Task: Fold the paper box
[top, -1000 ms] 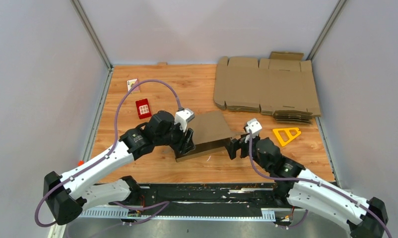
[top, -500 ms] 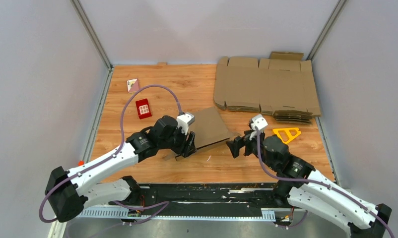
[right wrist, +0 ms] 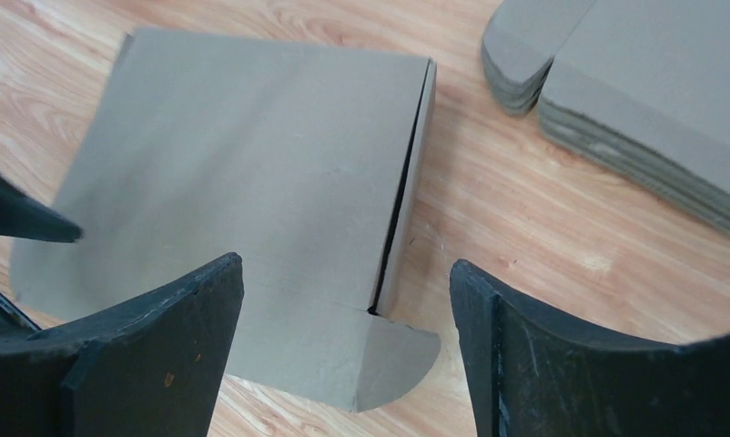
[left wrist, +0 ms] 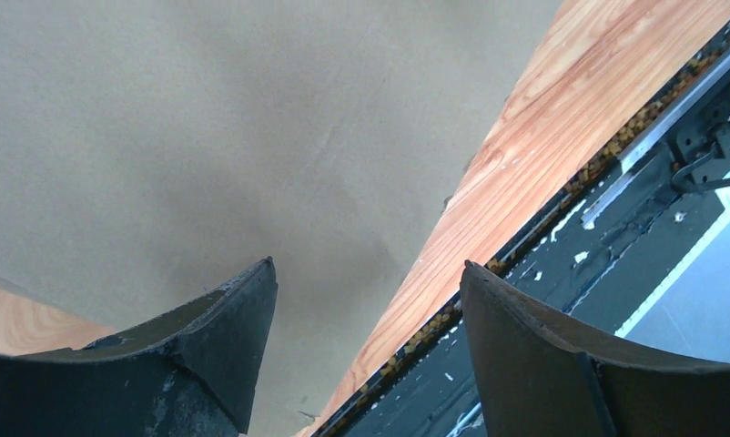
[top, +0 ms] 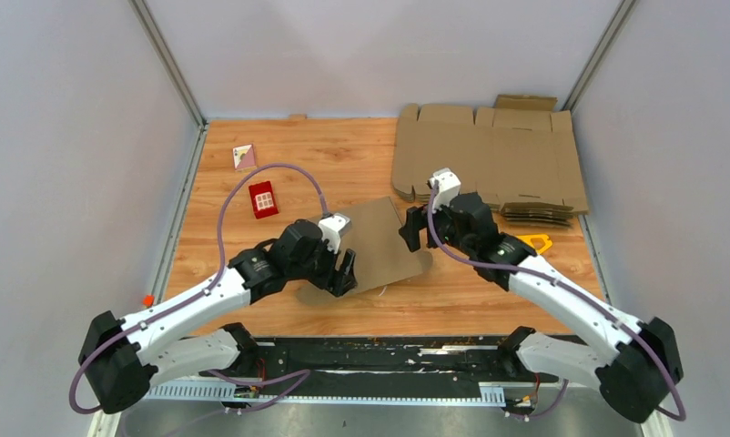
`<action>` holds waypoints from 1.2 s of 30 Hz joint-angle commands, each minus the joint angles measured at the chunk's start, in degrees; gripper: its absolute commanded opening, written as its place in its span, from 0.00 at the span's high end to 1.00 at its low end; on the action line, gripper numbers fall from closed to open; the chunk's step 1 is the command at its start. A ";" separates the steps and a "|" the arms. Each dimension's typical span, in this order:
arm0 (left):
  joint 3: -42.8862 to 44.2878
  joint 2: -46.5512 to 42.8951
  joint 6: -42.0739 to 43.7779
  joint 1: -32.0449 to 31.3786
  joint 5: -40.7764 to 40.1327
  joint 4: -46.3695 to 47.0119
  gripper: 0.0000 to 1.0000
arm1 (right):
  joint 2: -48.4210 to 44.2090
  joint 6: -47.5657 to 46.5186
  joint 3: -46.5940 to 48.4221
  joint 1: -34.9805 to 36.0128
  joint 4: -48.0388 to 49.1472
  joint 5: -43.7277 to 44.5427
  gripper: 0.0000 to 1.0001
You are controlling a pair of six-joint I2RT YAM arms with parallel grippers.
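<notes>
Top external: box [top: 384,241] lies mid counter [top: 298,155], lid down, looks nearly folded; one rounded tab [right wrist: 393,350] sticks out. Your left fingers [left wrist: 225,328] and right fingers [right wrist: 161,337] are wide, empty.

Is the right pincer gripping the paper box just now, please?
No: the right wrist view shows the right pincer wide open above the paper box, which lies on the table, not clamped between its fingers.

The paper box [top: 380,238] is plain dull brown, as is the stack of cardboard sheets [top: 489,159]. The table [top: 343,155] shows orange wood grain. A small red box [top: 263,199] bears a pale grid. The arms [top: 184,305] are white and black, with purple cables [top: 279,167].
</notes>
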 commanded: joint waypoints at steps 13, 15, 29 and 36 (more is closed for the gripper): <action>-2.20 -8.64 -8.40 10.14 -17.54 -6.68 0.29 | 14.94 2.47 -3.90 -6.47 10.38 -9.23 0.32; -5.14 -9.18 -10.10 10.27 -17.71 -3.73 0.23 | 16.62 2.81 -4.16 -7.24 11.29 -10.13 0.35; -14.50 -9.65 -12.58 10.35 -20.44 6.67 0.42 | 24.64 2.33 -2.90 -7.81 11.31 -15.98 0.56; -14.86 -11.75 -10.21 10.41 -17.57 8.86 0.48 | 18.84 2.20 -6.07 -7.76 14.87 -20.04 0.61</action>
